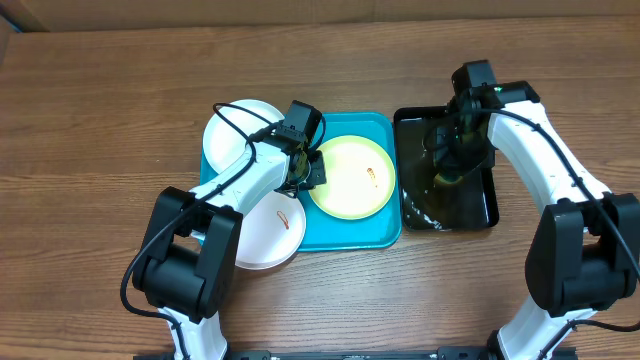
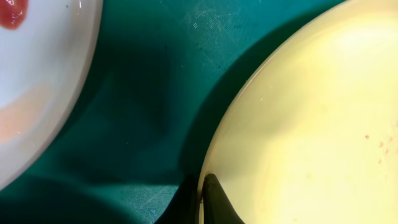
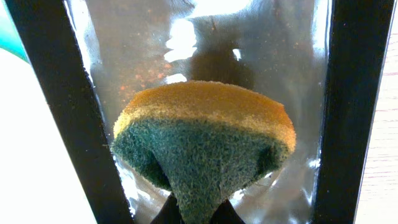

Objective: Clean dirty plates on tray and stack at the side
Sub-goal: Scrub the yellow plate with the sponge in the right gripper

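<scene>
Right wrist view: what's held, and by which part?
The right gripper holds the sponge, its jaws pinching the green scouring side at its lower, near edge, above the black tray.

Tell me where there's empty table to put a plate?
Bare wood lies on the table left of the white plates, along the far edge behind both trays, and in front between the arms. The blue tray is crowded with three plates; the right claw holds a sponge over the black tray.
</scene>
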{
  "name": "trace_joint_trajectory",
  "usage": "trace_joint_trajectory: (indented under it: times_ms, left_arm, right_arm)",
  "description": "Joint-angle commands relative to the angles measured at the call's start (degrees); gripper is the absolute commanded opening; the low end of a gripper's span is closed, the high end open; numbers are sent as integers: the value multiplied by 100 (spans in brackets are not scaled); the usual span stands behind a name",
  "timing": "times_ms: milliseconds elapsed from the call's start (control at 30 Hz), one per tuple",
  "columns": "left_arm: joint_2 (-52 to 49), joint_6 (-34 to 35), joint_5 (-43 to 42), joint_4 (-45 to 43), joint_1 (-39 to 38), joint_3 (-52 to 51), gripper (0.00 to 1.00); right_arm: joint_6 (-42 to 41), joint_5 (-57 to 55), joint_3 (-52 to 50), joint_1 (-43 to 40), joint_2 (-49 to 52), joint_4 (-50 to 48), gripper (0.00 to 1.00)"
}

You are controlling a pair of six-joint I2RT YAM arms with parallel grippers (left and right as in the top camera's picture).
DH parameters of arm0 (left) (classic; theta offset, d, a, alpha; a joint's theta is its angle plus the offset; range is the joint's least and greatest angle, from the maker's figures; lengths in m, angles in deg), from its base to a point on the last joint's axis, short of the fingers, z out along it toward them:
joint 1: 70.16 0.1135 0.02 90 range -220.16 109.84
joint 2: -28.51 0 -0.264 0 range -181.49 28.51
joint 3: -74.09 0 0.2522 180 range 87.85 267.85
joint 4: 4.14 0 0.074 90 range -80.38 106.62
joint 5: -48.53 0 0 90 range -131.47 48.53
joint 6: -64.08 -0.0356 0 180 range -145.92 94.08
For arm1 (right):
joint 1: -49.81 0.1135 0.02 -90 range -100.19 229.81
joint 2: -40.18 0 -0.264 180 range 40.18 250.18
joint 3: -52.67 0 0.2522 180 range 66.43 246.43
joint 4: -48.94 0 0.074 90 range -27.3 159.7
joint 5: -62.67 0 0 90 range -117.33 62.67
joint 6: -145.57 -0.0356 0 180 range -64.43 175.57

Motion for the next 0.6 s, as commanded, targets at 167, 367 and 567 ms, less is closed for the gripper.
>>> trace_joint_trajectory:
  times_ms: [167,367,567]
  left_arm:
    - [-107,229,101,278,79,-68,4]
    - [-107,227,103,291,79,-68,4]
    - [-107,227,103,267,79,-68,4]
  right_arm:
    - [24,-52,81,280,-92,11,4]
    - [-17,-850,90,476,-92,85,4]
    - [-188,-1366,90,511,-92,74,4]
